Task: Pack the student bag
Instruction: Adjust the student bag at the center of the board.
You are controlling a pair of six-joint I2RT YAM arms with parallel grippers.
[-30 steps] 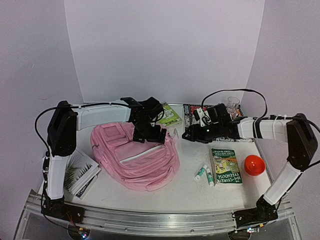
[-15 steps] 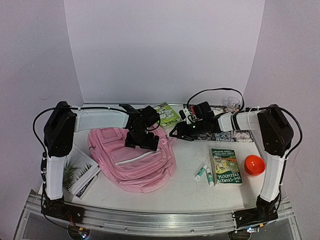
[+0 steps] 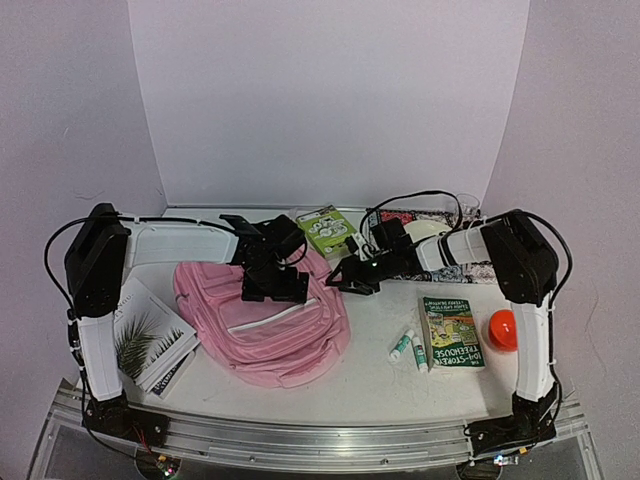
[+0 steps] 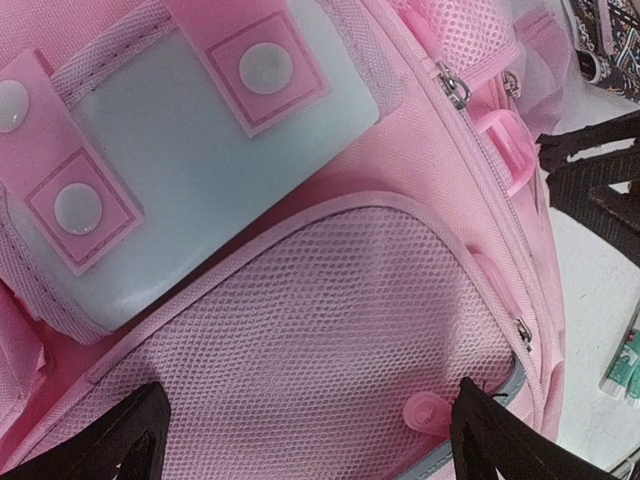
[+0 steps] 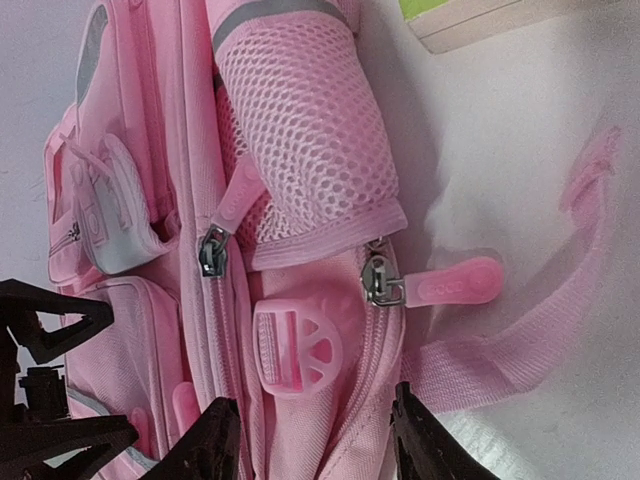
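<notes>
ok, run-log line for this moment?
left hand: open, over student bag mesh pocket | right hand: open, by pink zipper pull | book, glue sticks: on table

— Bright enough?
— Yes: soft, even light from above, only faint shadows beside the bag (image 3: 280,335) on the bench (image 3: 375,378).
— Sharp?
— Overhead, yes. The wrist close-ups look a little softer.
</notes>
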